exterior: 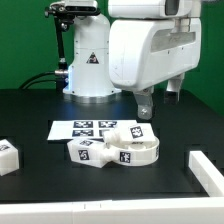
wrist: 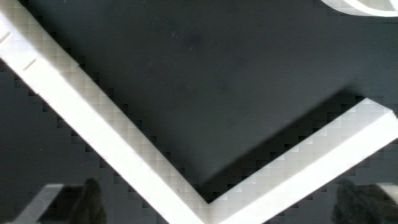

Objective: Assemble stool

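The round white rimmed seat lies on the black table, tags on its rim. A chunky white leg lies against its side toward the exterior view's left. Another white leg lies at the far left edge of that view. My gripper hangs above the table in front of the seat and a little toward the exterior view's right. In the wrist view its two dark fingertips stand wide apart with nothing between them but table and rail. The gripper is open and empty. Part of the seat's rim shows at the top right of the wrist view.
The marker board lies flat just behind the seat. A white rail piece sits at the exterior view's right edge. In the wrist view a white V-shaped rail corner crosses the black table. The arm's white base stands at the back.
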`<state>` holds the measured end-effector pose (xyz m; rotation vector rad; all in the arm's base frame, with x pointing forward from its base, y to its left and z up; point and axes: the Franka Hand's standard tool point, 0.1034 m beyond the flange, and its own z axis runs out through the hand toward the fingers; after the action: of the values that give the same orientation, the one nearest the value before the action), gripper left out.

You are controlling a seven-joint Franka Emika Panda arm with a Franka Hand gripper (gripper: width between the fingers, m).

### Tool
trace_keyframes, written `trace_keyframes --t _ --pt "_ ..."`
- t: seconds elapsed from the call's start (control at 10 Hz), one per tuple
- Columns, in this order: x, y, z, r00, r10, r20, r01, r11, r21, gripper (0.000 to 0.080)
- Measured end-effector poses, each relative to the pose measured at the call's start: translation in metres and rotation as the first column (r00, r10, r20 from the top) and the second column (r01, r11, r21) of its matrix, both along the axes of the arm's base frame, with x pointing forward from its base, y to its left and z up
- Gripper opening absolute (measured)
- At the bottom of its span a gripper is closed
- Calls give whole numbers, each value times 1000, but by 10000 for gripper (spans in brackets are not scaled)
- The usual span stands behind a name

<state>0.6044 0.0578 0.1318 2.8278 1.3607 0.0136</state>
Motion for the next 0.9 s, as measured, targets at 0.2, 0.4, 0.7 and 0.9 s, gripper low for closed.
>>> trace_keyframes --t 0.2,0.4,0.7,0.9 --pt "0 0 0 1000 0 0 0 1000 0 650" --pt "0 0 0 1000 0 0 0 1000 0 650" --pt "-34 -8 -7 999 18 -32 -19 1000 -9 650" --pt "-56 -5 -12 997 73 19 -73 997 -5 650"
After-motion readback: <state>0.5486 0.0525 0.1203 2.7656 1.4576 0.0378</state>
